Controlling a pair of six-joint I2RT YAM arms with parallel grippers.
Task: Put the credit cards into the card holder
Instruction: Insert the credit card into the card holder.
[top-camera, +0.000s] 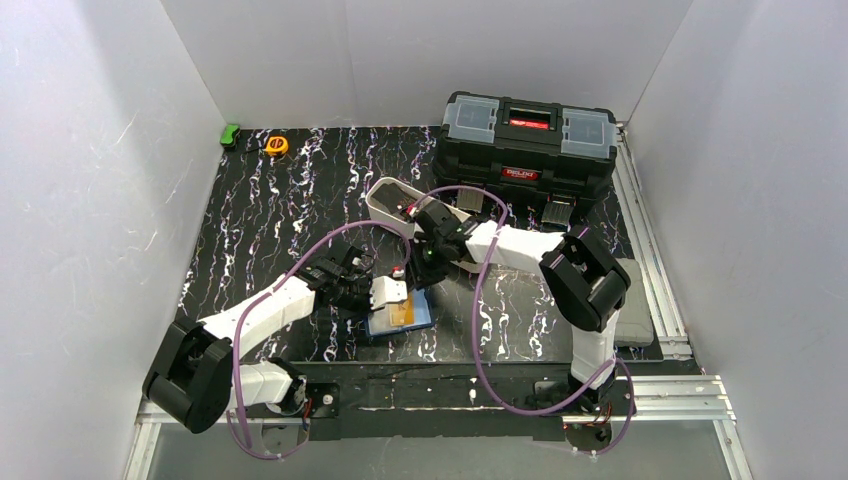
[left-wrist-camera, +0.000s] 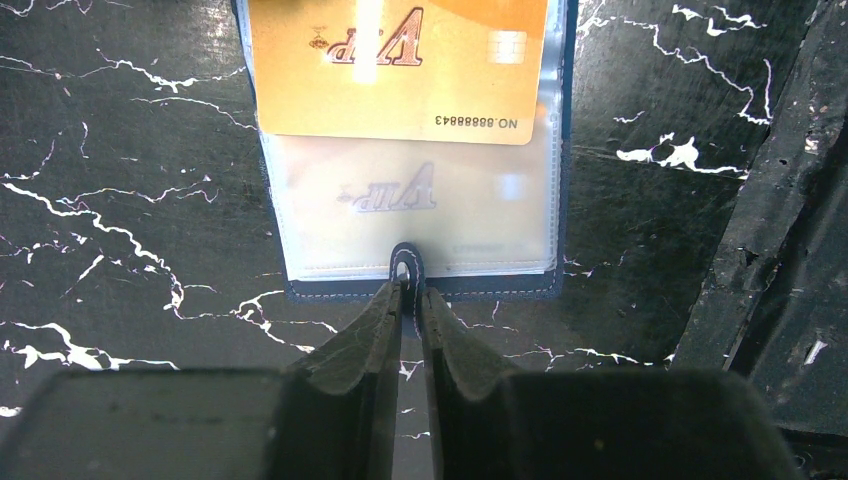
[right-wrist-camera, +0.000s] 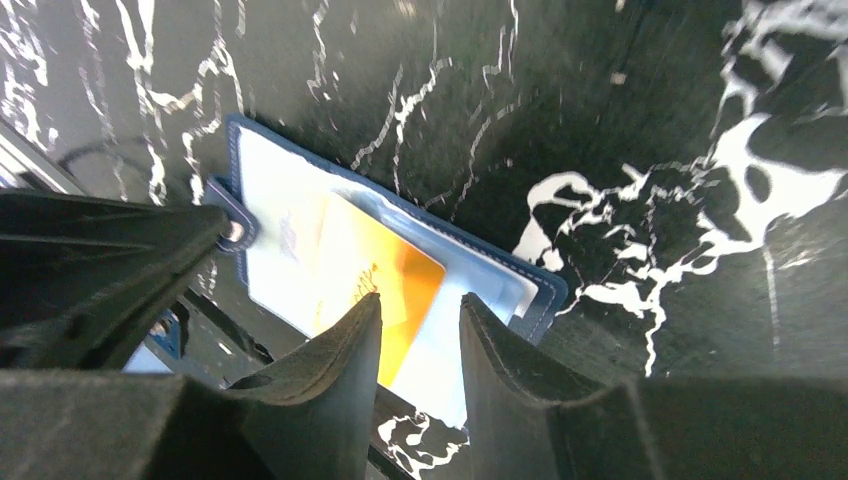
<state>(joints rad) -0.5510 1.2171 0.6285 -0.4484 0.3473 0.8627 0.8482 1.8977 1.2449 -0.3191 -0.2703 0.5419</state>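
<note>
Table (top-camera: 280, 220): a flat black slab veined with white, like marble, walled in by plain white panels.

Toolbox (top-camera: 527, 140), far right: a boxy black plastic case with two smoky clear lid bins and a red latch strip.

Two white arms with purple cables reach in from the near edge. We see the left arm (top-camera: 265, 310) coming from the near left and the right arm (top-camera: 520, 245) from the right.

Tray (top-camera: 390, 200): long, white and round-ended, just beyond the right arm's wrist.

Card holder (left-wrist-camera: 330, 230): lies opened flat at the near middle of the table, between the two grippers. It has a navy rim with pale stitching, and inside is a frosted clear sleeve over light blue. Faint "VIP" lettering shows through the sleeve; we cannot tell whether that is a second card.

Orange card (left-wrist-camera: 400, 80): a glossy rounded rectangle with a gold chip and a printed number. It lies on the holder and spans almost its full width. Its edge overlaps the sleeve, and we cannot tell whether it sits in a pocket.

Left gripper (left-wrist-camera: 410, 297): the dull, rough black fingers are pinched nearly together on the holder's small rounded snap tab (left-wrist-camera: 407, 265).

Right gripper (right-wrist-camera: 420, 305): the jaws are partly spread with nothing between them, poised over the orange card.

Far left corner: a round yellow tape measure (top-camera: 276, 145) beside a small green object (top-camera: 230, 134).
</note>
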